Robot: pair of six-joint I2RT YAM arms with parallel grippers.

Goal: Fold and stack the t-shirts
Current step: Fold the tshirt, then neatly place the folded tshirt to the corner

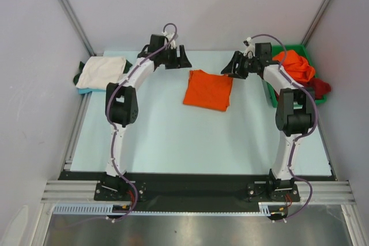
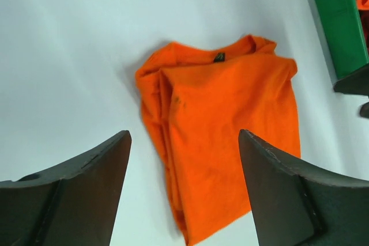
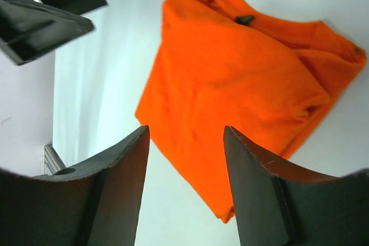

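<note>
Hovering either side of folded orange shirt (image 1: 209,89), far-centre on table (image 1: 173,142). Left gripper (image 2: 184,135) wide open, right gripper (image 3: 185,129) partly open, both empty. Best pinch opposite edges together, keeping fold flat.

Pale table (image 1: 173,142) — grey walls (image 1: 202,4) (plain)

The left gripper (image 2: 183,135) holds its dark jaws spread wide at six o'clock over the pale table (image 2: 69,44), a folded orange t-shirt (image 2: 230,125) lying flat at centre, collar toward twelve o'clock, a green bin (image 2: 337,21) at two o'clock.
</note>
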